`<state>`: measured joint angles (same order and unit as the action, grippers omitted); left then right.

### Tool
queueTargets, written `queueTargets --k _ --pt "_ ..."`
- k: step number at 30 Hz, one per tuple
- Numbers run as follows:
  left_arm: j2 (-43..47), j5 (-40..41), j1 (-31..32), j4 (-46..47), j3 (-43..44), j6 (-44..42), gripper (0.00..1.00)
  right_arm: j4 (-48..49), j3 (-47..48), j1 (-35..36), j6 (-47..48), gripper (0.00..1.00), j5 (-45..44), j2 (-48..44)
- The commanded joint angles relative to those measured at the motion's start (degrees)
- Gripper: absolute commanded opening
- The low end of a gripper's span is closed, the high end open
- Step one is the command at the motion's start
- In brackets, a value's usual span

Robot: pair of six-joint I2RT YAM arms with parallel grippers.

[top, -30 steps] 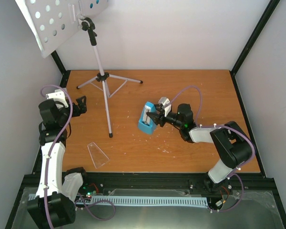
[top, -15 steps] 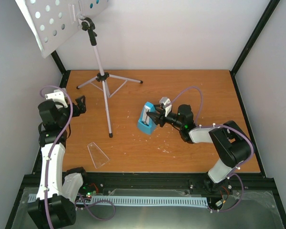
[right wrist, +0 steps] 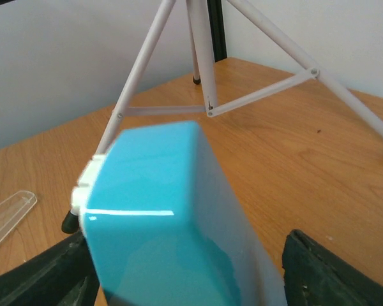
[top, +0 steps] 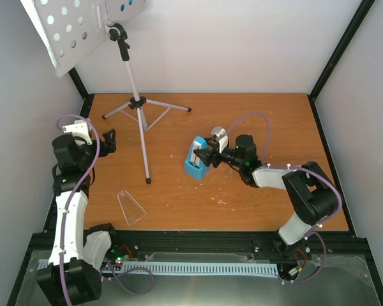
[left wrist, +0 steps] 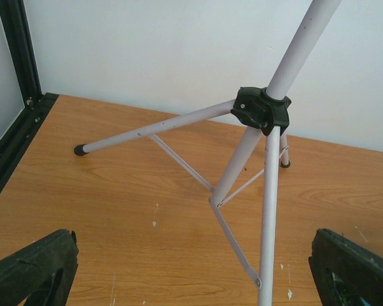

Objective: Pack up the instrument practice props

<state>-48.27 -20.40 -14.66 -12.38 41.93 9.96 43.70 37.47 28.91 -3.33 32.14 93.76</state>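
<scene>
We see the blue metronome [top: 195,163] standing near the middle of the table [top: 274,121], right between the fingers of our right gripper [top: 206,158], which sit loosely apart on both sides. Our left gripper [top: 106,141] is wide, empty, facing the music stand's tripod [top: 140,108].

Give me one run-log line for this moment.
left pincer: open, facing tripod | right pincer: open, straddling metronome | clear cover: flat on table
</scene>
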Motion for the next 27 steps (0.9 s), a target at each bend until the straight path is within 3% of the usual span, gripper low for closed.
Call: queueTargets --k 1,6,9,13,17,20,27 --pt "0.21 -1.54 -0.02 2.70 -0.61 -2.12 1.00 -1.60 1.71 -0.08 0.84 0.81 1.50 -3.62" --pt "0.23 -2.89 0.23 6.46 -2.10 -2.63 0.99 -1.52 -0.77 -2.55 0.69 1.00 3.97 -10.98" --pt "-0.98 -2.67 0.45 6.19 -1.82 -2.85 0.99 -1.31 -1.58 -5.24 -3.25 1.00 6.10 -15.50" --pt "-0.55 -8.19 1.92 7.89 -2.79 -3.87 0.99 -4.27 -2.79 -7.32 -7.33 1.00 5.74 -20.70" --pt "0.11 -12.55 7.97 7.38 -3.07 -5.22 0.99 -19.04 0.08 -7.85 -7.96 1.00 2.27 -25.74" --pt "2.50 -16.83 16.95 6.14 -3.04 -7.49 0.99 -33.63 4.05 -7.90 -6.27 1.00 1.05 -29.05" --pt "-0.78 -13.11 31.16 0.69 0.58 -8.83 0.98 -39.56 1.91 -7.90 -9.83 1.00 -4.04 -37.83"
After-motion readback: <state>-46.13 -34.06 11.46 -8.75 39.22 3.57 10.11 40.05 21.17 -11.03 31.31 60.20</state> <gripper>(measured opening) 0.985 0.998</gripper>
